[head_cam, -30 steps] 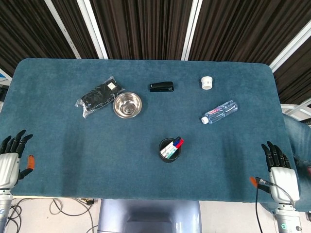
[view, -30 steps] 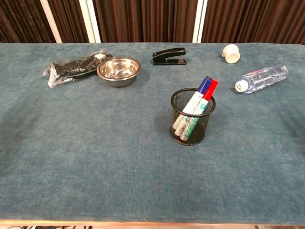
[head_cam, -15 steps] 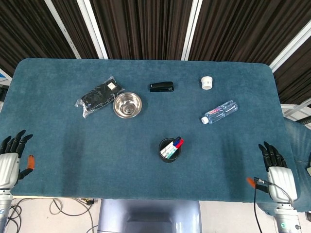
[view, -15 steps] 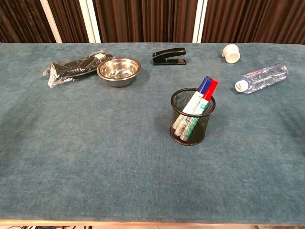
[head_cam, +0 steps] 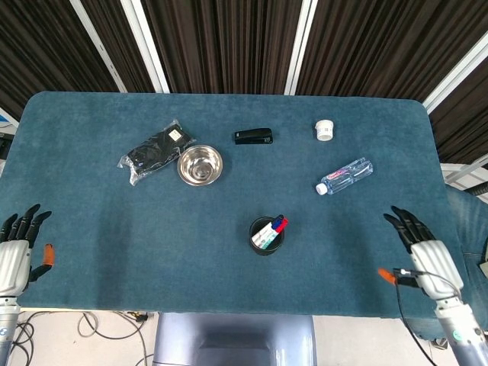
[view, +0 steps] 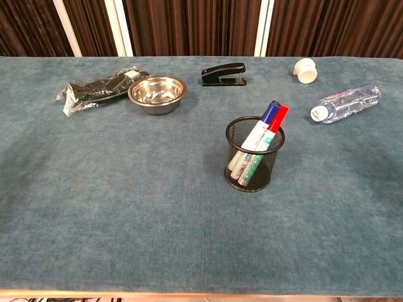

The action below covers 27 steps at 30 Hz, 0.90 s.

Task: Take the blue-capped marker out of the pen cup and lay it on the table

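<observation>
Blue-capped marker (view: pixel 271 112) stands in the pen cup (view: pixel 253 165), leaning to the upper right, cap poking above the rim, touching a red-capped marker (view: pixel 279 117) just to its right. Green-marked pens (view: pixel 247 165) sit lower inside the mesh. In head view the cup is center frame, slightly low and right, on the teal counter (head_cam: pixel 114 229).

Left hand (head_cam: pixel 15 248) is at the lower-left edge of head view, fingers straight and spread, holding nothing, partly off the counter's edge. Right hand (head_cam: pixel 423 248) is lower right in head view, over the counter's near-right corner, fingers spread and pointing up-left, empty; an orange tip shows at its thumb side. Both hands are well apart from the cup. Neither shows in chest view.

Other items, all in the upper half of the frame: steel bowl (view: pixel 157 93) left of center, w/ a black bagged bundle (view: pixel 97 87) touching or just beside its left rim. Black stapler (view: pixel 224 73) top center. White cap (view: pixel 306 70) top right. Clear water bottle (view: pixel 345 103) lying on its side at right, cap end pointing toward the cup.
</observation>
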Each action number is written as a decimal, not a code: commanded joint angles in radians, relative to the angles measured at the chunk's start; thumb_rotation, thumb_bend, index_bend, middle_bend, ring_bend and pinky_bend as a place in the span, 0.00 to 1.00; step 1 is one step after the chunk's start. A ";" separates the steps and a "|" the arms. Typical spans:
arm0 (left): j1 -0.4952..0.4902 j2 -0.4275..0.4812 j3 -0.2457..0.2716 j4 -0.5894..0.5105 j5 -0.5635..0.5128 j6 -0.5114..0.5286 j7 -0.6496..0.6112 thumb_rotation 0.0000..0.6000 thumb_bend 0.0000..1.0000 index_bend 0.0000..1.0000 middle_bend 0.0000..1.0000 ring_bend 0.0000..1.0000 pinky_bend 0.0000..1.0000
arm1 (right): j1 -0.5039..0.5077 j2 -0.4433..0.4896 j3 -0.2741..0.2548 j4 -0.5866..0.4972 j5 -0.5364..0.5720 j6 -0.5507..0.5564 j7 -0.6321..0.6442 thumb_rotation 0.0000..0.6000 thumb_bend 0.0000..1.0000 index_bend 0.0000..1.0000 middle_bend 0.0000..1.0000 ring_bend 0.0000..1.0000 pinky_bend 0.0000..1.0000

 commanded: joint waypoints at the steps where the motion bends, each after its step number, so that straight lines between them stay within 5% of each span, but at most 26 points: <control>1: 0.000 0.000 -0.002 0.000 -0.004 -0.001 0.000 1.00 0.56 0.14 0.04 0.11 0.04 | 0.099 0.033 0.017 0.008 -0.032 -0.102 0.093 1.00 0.26 0.11 0.00 0.00 0.16; 27: -0.002 0.002 -0.002 -0.004 -0.019 -0.015 -0.003 1.00 0.56 0.14 0.04 0.11 0.04 | 0.411 -0.076 0.106 -0.067 0.139 -0.467 -0.040 1.00 0.39 0.24 0.00 0.00 0.16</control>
